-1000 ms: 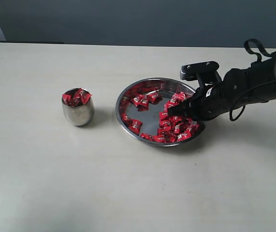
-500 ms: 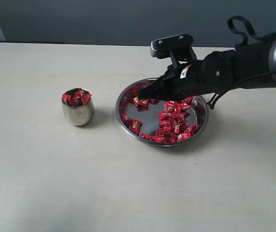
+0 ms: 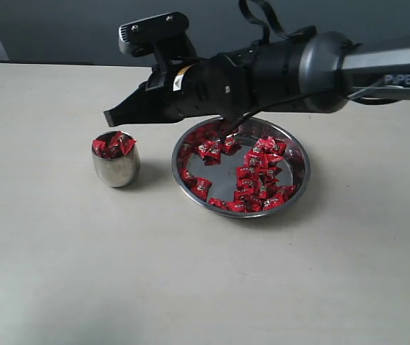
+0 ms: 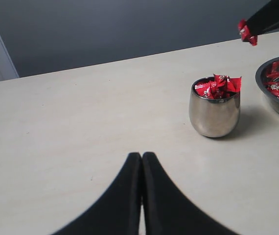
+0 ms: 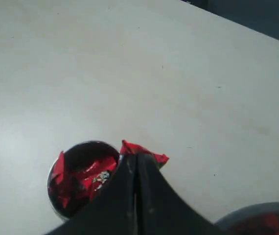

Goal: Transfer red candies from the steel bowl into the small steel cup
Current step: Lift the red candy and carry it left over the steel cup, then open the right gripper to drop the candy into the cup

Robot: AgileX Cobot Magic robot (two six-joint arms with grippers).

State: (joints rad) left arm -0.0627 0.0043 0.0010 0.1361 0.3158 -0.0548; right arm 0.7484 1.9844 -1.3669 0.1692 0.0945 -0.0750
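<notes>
The steel bowl [image 3: 288,144] sits right of centre with many red candies [image 3: 259,176] spread in it. To its left stands the small steel cup [image 3: 116,169], heaped with red candies [image 3: 115,144]. My right gripper [image 3: 108,116] hangs in the air just above the cup, slightly behind it, shut on one red candy [image 5: 144,151] that pokes out past its tips. The same held candy [image 4: 247,32] shows in the left wrist view above the cup [image 4: 214,115]. My left gripper [image 4: 142,155] is shut and holds nothing, high over bare table some way from the cup.
The table [image 3: 83,273] is a pale, plain surface with a dark wall behind its far edge. The right arm [image 3: 262,72] stretches across above the back of the bowl.
The right gripper rose out of the bowl with a red candy and swung left to above the cup. Nothing else has moved.
</notes>
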